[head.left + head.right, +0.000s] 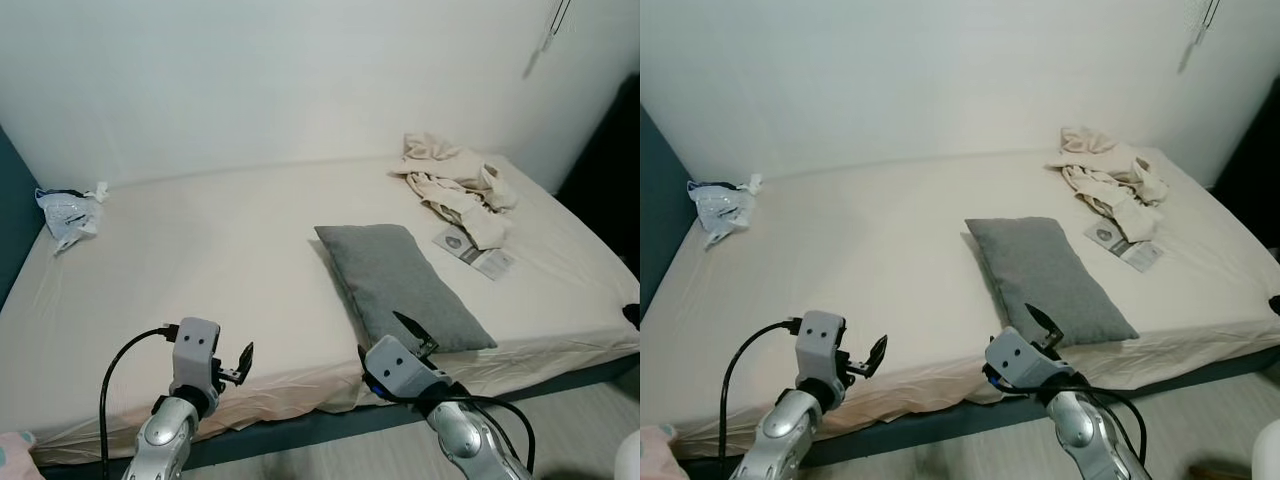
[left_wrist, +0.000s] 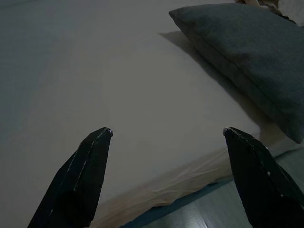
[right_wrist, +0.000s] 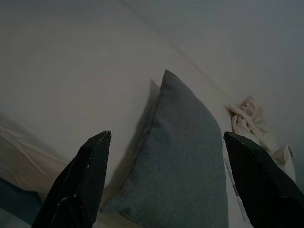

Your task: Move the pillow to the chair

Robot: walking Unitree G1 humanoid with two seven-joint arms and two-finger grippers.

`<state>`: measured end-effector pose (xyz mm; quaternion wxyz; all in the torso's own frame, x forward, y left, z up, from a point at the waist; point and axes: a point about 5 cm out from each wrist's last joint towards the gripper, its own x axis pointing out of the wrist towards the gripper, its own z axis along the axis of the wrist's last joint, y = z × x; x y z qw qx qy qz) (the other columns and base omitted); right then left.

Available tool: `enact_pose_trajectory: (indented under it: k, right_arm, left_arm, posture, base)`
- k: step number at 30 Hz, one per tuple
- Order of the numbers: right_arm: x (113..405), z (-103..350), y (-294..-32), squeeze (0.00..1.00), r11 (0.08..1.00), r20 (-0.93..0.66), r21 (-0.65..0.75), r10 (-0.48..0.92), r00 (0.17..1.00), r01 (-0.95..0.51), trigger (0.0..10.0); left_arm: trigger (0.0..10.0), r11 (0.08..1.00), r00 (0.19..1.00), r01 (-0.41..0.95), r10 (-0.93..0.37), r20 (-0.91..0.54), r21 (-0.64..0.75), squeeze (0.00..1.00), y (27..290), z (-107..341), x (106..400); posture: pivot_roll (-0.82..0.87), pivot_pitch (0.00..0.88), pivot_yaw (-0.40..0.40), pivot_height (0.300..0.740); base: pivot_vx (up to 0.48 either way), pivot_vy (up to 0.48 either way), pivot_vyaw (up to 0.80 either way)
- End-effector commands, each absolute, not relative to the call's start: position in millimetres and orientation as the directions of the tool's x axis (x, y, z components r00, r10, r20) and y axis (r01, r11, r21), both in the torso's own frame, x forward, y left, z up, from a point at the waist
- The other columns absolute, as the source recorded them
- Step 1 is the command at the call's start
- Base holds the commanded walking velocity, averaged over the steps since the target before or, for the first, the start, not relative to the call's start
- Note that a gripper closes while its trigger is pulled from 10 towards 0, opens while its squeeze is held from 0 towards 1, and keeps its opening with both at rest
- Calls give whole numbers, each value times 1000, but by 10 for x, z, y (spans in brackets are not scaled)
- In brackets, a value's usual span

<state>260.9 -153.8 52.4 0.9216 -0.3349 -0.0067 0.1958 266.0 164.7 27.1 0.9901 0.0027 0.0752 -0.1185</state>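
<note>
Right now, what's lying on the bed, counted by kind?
Grey pillow: 1
Crumpled cream cloth: 1
Flat packet or leaflet: 1
Crumpled plastic bag: 1
Total: 4

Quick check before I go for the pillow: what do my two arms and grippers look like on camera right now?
Both arms are silver metal with rounded joints, each ending in a grey boxy wrist block with two small dark holes. The left gripper and right gripper each have two long, black, pointed fingers. A black cable loops off each arm; the right wrist shows a small blue light.
</note>
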Motion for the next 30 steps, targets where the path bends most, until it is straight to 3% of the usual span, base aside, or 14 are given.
enact_pose_trajectory:
  k: [1,5,10,14,16,18,19,21,22,23,25,27,29,30]
  right_arm:
    - [2630,508,-1527,0,714,-125,-599,365,923,-363,10000]
    - [2652,498,-1497,0,715,-127,-595,367,921,-367,10000]
    - [2672,618,-1601,0,650,8,-748,209,978,-133,10000]
    - [2702,693,-1710,0,693,74,-720,114,991,-27,10000]
    - [2749,836,-1881,0,743,160,-646,-90,983,174,10000]
    - [2780,894,-2051,0,800,108,-496,-329,938,338,10000]
    - [2780,894,-2051,0,800,108,-496,-329,938,338,10000]
    - [2779,827,-2093,0,853,-43,-350,-427,903,386,10000]
    - [2796,766,-2053,0,888,-141,-318,-391,910,332,10000]
    - [2796,766,-2053,0,888,-141,-318,-391,910,332,10000]
    - [2805,583,-1796,0,992,-360,-88,-112,926,86,10000]
    - [2756,506,-1599,0,993,-404,114,79,911,-36,10000]
    - [2733,502,-1565,0,989,-407,144,92,909,-35,10000]
    - [2717,474,-1589,0,999,-434,54,23,901,1,10000]
  left_arm:
    - [10000,972,958,235,-235,-165,-23,0,1644,258,2668]
    - [10000,970,957,241,-241,-164,-21,0,1641,288,2720]
    - [10000,969,953,248,-242,-184,9,0,1611,324,2817]
    - [10000,971,953,239,-232,-197,9,0,1610,309,2813]
    - [10000,976,962,215,-203,-183,47,0,1652,327,2805]
    - [10000,985,975,163,-153,-164,51,0,1732,351,2797]
    - [10000,985,975,163,-153,-164,51,0,1732,351,2797]
    - [10000,987,975,152,-141,-174,50,0,1768,338,2785]
    - [10000,986,973,154,-141,-182,56,0,1774,328,2780]
    - [10000,986,973,154,-141,-182,56,0,1774,328,2780]
    - [10000,989,972,138,-123,-198,61,0,1768,307,2763]
    - [10000,992,974,103,-86,-211,67,0,1782,294,2729]
    - [10000,994,974,88,-71,-215,72,0,1794,290,2712]
    - [10000,996,975,65,-49,-218,64,0,1813,286,2691]
  posture:
    - [-138,74,5,740]
    - [-160,74,23,740]
    - [-153,82,44,740]
    - [-147,91,41,740]
    - [-142,94,44,740]
    - [-125,95,59,740]
    - [-125,95,59,740]
    - [-113,100,53,740]
    - [-112,103,49,740]
    - [-112,103,49,740]
    - [-83,117,14,740]
    - [-73,130,-1,740]
    - [-73,132,-1,740]
    - [-73,142,1,740]
  base:
    - [0,0,0]
    - [0,0,0]
    - [0,0,0]
    - [0,0,0]
    - [0,0,0]
    - [0,0,0]
    - [0,0,0]
    - [0,0,0]
    - [0,0,0]
    - [0,0,0]
    - [0,0,0]
    - [0,0,0]
    - [0,0,0]
    - [0,0,0]
